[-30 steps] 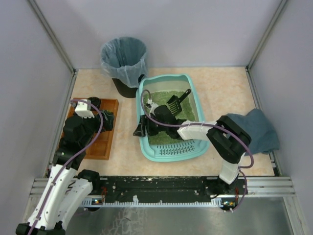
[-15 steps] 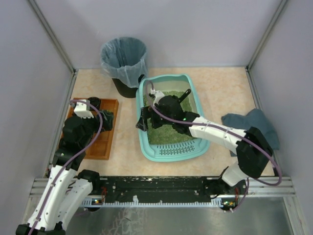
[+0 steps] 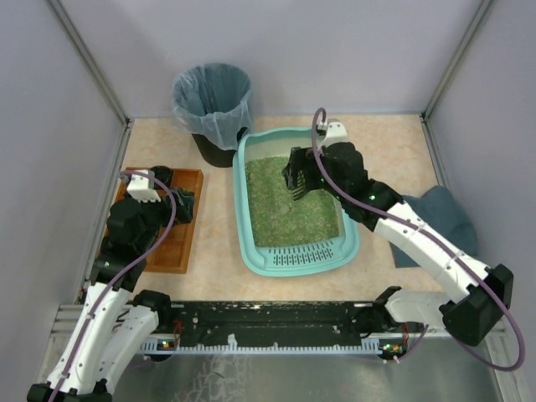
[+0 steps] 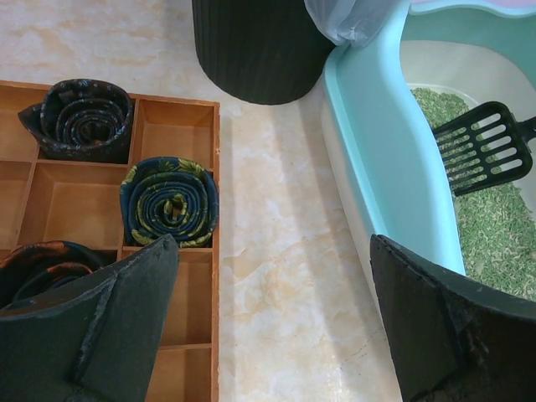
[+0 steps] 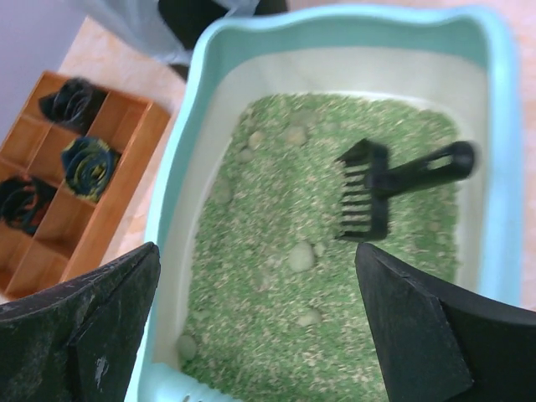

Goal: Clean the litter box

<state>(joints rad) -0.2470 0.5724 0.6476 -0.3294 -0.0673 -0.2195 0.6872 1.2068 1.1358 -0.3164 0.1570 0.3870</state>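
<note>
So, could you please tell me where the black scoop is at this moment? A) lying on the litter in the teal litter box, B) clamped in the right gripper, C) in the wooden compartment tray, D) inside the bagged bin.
A: the black scoop lies flat on the green litter inside the litter box, while the right gripper hangs open above it, holding nothing.

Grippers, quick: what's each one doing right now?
Left gripper: open, empty.
Right gripper: open, empty, above the litter box; scoop lies inside it.
</note>
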